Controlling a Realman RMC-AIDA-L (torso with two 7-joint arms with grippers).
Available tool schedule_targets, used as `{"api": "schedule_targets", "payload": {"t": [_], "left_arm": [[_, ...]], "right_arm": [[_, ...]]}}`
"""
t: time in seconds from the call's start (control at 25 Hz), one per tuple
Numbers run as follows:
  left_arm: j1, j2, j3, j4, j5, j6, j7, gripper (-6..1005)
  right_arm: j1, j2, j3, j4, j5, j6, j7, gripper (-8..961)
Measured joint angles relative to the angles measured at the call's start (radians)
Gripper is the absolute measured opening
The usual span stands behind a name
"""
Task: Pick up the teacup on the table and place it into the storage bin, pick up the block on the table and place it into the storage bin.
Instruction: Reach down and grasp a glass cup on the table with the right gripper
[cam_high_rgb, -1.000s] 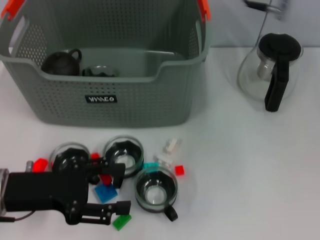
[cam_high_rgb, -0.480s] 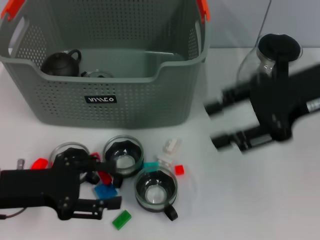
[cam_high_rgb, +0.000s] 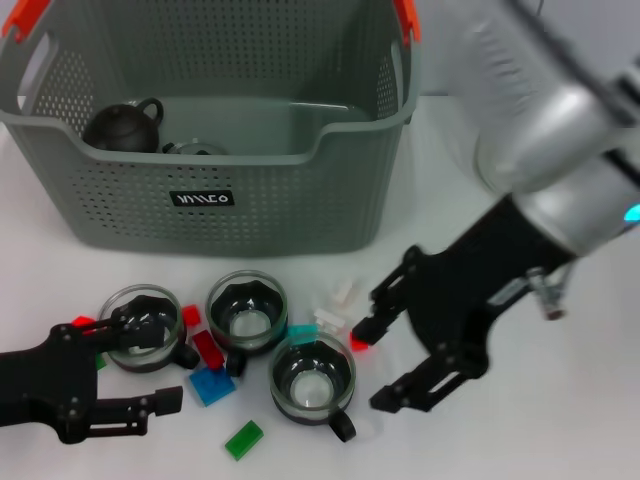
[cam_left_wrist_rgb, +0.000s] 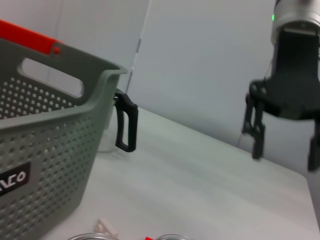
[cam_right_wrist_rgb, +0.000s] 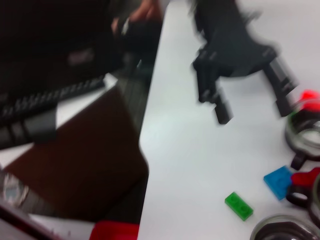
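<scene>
On my left, the left gripper (cam_high_rgb: 150, 368) hovers above the white table (cam_high_rgb: 540, 420), its fingers spread apart and holding nothing, one finger by the leftmost teacup (cam_high_rgb: 142, 327). Behind it stands the storage bin (cam_high_rgb: 220, 200), with a dark teapot (cam_high_rgb: 120, 125) inside. In front of the bin I see two more glass teacups, the middle cup (cam_high_rgb: 246, 310) and the nearest cup (cam_high_rgb: 313, 380). Loose blocks lie around them: a blue block (cam_high_rgb: 211, 385), a green block (cam_high_rgb: 243, 439), a long red block (cam_high_rgb: 207, 348) and white pieces (cam_high_rgb: 338, 300). To the right, the right gripper (cam_high_rgb: 385, 365) hangs open and empty just beside the nearest cup, by a small red block (cam_high_rgb: 358, 343).
</scene>
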Motion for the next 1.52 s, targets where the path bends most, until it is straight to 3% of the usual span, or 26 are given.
{"api": "schedule_targets", "payload": {"t": [0.28, 0.64, 1.04, 1.52], "left_arm": [[0.004, -0.006, -0.001, -0.001, -0.002, 0.001, -0.001, 842], [0.002, -0.007, -0.005, -0.009, -0.01, -0.002, 0.0, 841], [0.002, -0.008, -0.006, -0.011, -0.013, -0.006, -0.001, 842], [0.0, -0.008, -0.006, -0.011, -0.013, -0.008, -0.001, 842]], "right_arm": [[0.132, 0.008, -0.25, 0.165, -0.067, 0.154, 0.072, 668], [0.134, 0.014, -0.495, 0.21, -0.034, 0.397, 0.106, 668], [0.118, 0.016, -0.672, 0.224, -0.018, 0.578, 0.122, 668], [0.121, 0.021, -0.752, 0.277, -0.023, 0.682, 0.147, 658]]}}
